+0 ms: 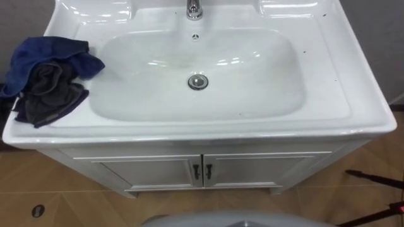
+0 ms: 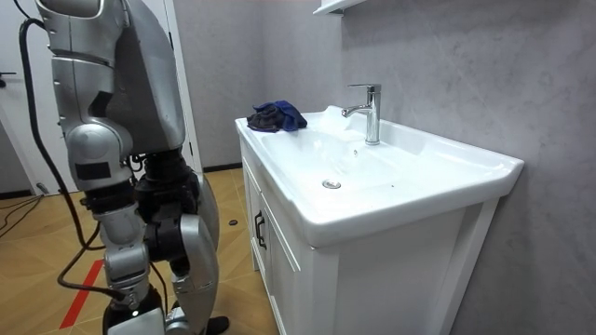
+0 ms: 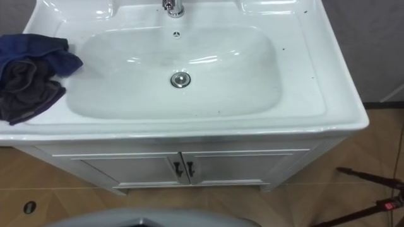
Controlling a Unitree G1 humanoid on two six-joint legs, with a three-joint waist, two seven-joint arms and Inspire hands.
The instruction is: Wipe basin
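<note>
Pinch the soft, light cloth (image 1: pixel 47 79), bunched at the left edge of the worktop (image 1: pixel 356 94) just beside the basin (image 1: pixel 252 88), by its raised top folds, expecting limp drape; cannot tell either robot hand's state.

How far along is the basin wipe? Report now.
Done: nothing visible. In hand: cannot tell; the blue and grey cloth lies bunched on the basin's left rim, untouched. Left: pick it up and wipe the bowl and rim, where dark specks show.
</note>
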